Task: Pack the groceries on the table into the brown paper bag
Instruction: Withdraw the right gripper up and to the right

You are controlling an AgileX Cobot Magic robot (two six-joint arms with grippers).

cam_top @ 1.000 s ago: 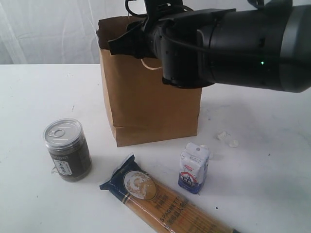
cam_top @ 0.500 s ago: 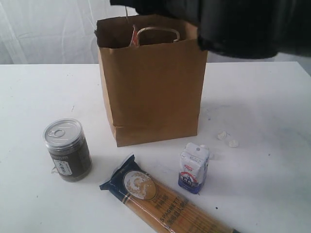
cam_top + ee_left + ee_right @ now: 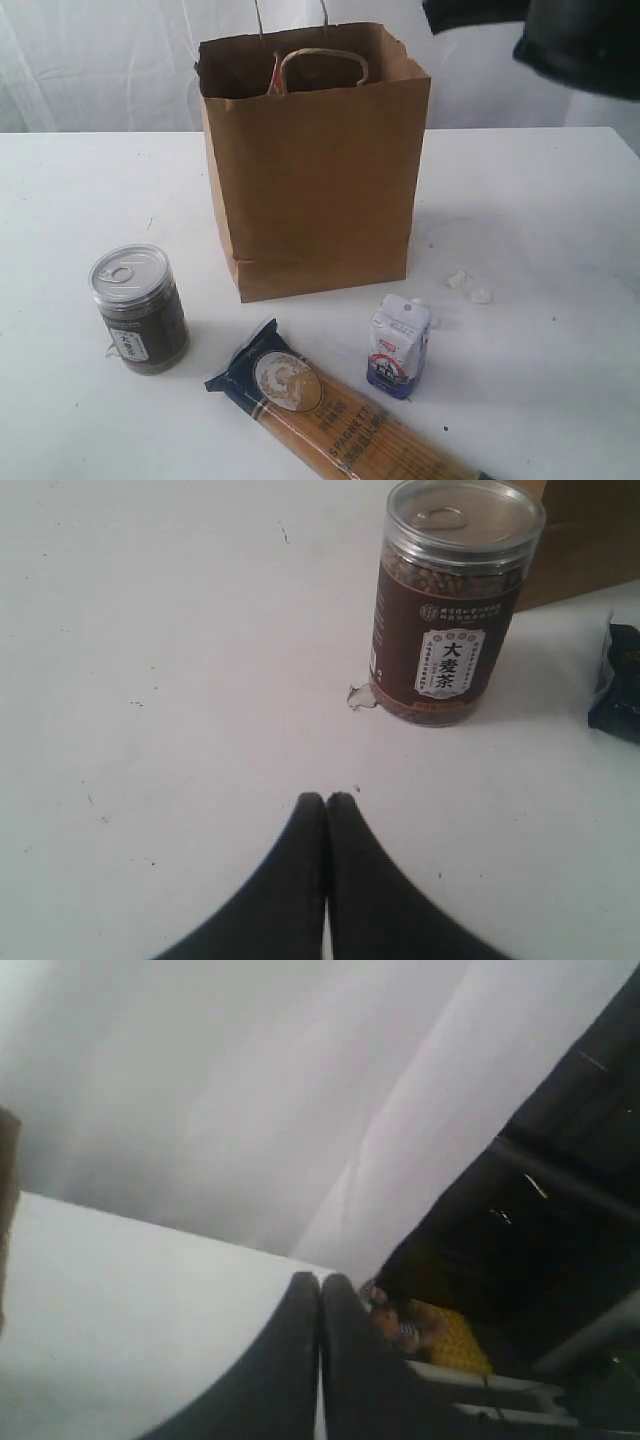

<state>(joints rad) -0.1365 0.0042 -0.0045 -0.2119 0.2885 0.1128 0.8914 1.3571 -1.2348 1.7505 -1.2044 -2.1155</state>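
Right arm [image 3: 570, 40] has lifted clear of the brown paper bag [image 3: 315, 180] mouth, so the drop-off looks done and we're between picks. Silver-topped can [image 3: 452, 600] stands upright ahead of the left jaws, slightly off their line and clear of the tips. Long spaghetti packet [image 3: 330, 410] and small white-blue carton [image 3: 399, 345] wait on the counter [image 3: 540, 220], farther from the left jaws than the can. Both jaws are closed and empty. Next, I'd say: open the left jaws wide, line up on the can, grip its body.

Lab setup, white table [image 3: 545, 205], white curtain [image 3: 95, 65]
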